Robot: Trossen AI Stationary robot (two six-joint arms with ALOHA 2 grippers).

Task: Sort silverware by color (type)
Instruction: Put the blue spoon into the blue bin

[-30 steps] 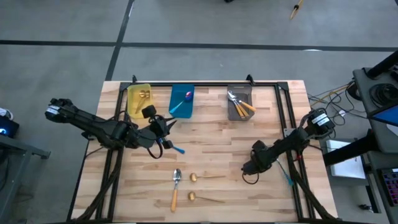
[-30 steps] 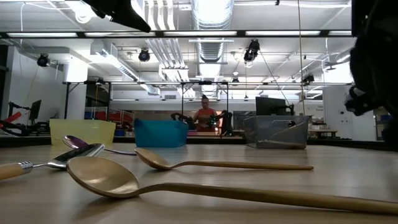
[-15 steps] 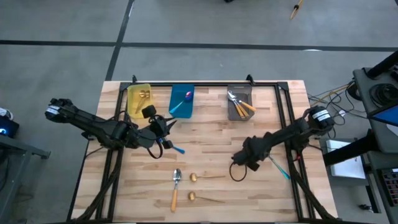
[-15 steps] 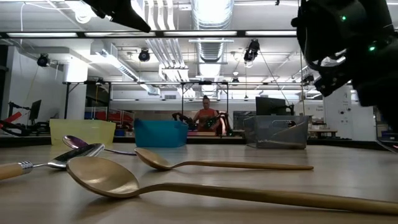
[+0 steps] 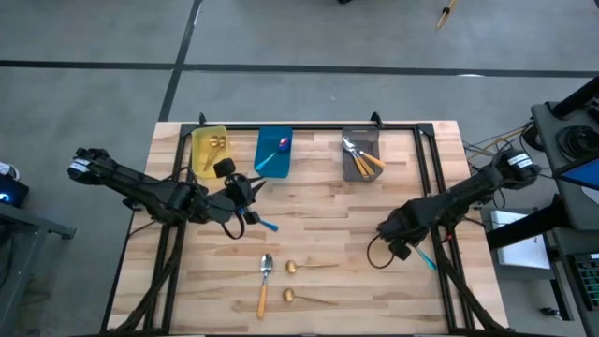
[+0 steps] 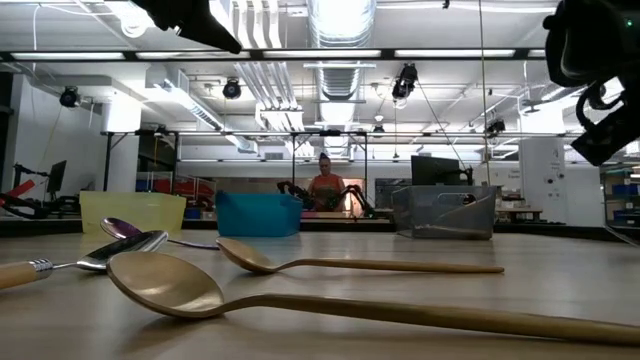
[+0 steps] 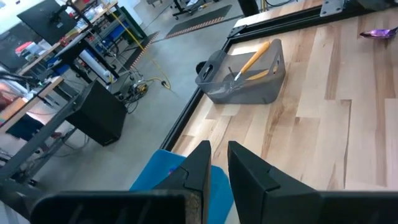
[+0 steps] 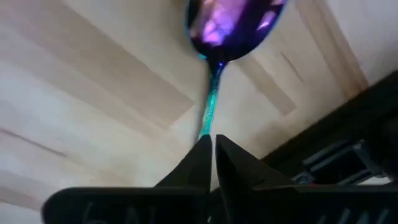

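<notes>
Right gripper (image 5: 401, 245) closed on nothing just above purple spoon's teal handle, right of blue bin (image 5: 273, 153), toward the table's right rail. Left gripper (image 5: 245, 213) near-closed high above another teal-handled spoon (image 5: 266, 225), just below that bin. Orange-handled spoon (image 5: 265, 281) and two gold spoons (image 5: 312, 266) lie farther below it, clear of both arms.

Both grippers (left (image 5: 245, 198), right (image 5: 398, 245)) hover, jaws closed.

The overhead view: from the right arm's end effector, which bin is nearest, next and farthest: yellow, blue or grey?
From the right end effector:
1. Grey bin, at the back, right of the others.
2. Blue bin, back middle.
3. Yellow bin, back left.
</notes>
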